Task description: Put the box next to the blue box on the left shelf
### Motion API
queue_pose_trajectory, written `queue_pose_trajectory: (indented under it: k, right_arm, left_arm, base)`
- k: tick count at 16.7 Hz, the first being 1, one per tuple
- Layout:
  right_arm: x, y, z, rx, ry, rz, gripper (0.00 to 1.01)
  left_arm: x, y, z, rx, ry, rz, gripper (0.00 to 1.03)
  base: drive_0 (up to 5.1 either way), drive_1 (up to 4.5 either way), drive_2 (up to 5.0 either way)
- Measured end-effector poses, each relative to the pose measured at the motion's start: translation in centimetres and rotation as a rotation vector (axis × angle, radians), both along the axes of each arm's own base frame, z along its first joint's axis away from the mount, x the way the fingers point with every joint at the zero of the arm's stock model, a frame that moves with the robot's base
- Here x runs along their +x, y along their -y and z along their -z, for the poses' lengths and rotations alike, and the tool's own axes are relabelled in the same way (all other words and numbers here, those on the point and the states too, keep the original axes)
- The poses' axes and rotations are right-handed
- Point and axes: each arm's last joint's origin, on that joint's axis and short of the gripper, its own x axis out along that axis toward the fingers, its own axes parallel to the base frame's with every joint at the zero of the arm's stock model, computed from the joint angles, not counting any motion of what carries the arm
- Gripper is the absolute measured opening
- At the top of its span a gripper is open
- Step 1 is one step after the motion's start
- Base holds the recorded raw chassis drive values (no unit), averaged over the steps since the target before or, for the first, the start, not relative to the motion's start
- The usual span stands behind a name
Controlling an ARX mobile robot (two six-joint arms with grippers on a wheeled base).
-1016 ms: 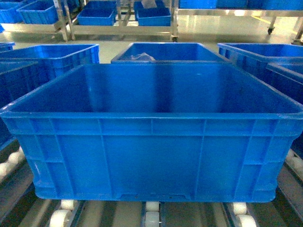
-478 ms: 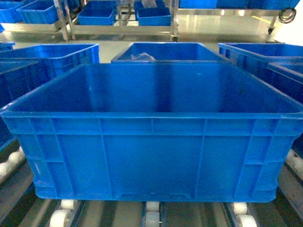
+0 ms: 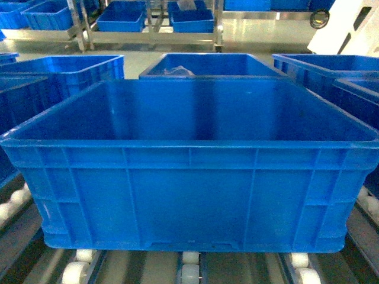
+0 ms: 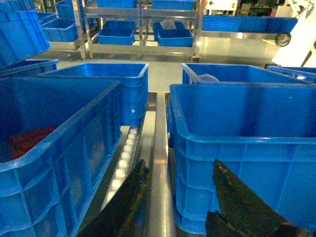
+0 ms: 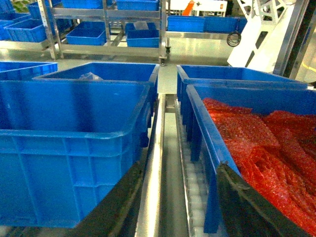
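Blue plastic all round: the box (image 3: 189,171) sits right in front of me on the conveyor (image 3: 189,269), on its little white rollers. It is wide and looks empty inside, so I think it is not very heavy, but it is big and clumsy. The walls look hard and stiff, with ribs down the outside and a thick rim on top. The plastic looks smooth, so I think it could slip.

My left fingers (image 4: 180,197) are spread apart and hold nothing. They hang by the box's left near corner, over the grey rail. My right fingers (image 5: 180,207) are spread apart too and hold nothing. They are down by the gap on the box's right side, beside another blue box full of red stuff (image 5: 256,143).

I think one hand alone would tip it. The best place to hold is the thick rim, one hand on each side, so it stays level. The ribs under the rim may stop my fingers from sliding. On the rollers it should roll easily if I push it.
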Motion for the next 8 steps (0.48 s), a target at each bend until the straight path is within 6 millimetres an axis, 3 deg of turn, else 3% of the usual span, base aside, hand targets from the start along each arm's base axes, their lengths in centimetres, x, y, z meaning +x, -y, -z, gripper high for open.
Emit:
queue_pose_trajectory:
  k: [3,4,6,7,8]
  right_arm:
    - [0.0,0.0,0.0,0.0,0.0,0.0,0.76]
    - [0.0,0.0,0.0,0.0,0.0,0.0,0.8]
    - [0.0,0.0,0.0,0.0,0.0,0.0,0.98]
    - [0.0,0.0,0.0,0.0,0.0,0.0,0.99]
    - [0.0,0.0,0.0,0.0,0.0,0.0,0.97]
  left_arm:
    - [0.0,0.0,0.0,0.0,0.0,0.0,0.74]
    - [0.0,0.0,0.0,0.0,0.0,0.0,0.78]
    - [0.0,0.0,0.0,0.0,0.0,0.0,0.96]
    - [0.0,0.0,0.0,0.001,0.0,0.0,1.0]
    - [0.0,0.0,0.0,0.0,0.0,0.0,0.97]
  base:
    - [0.0,0.0,0.0]
    - [0.0,0.0,0.0]
    - [0.0,0.0,0.0]
    - [0.0,0.0,0.0]
    - [0.0,0.0,0.0]
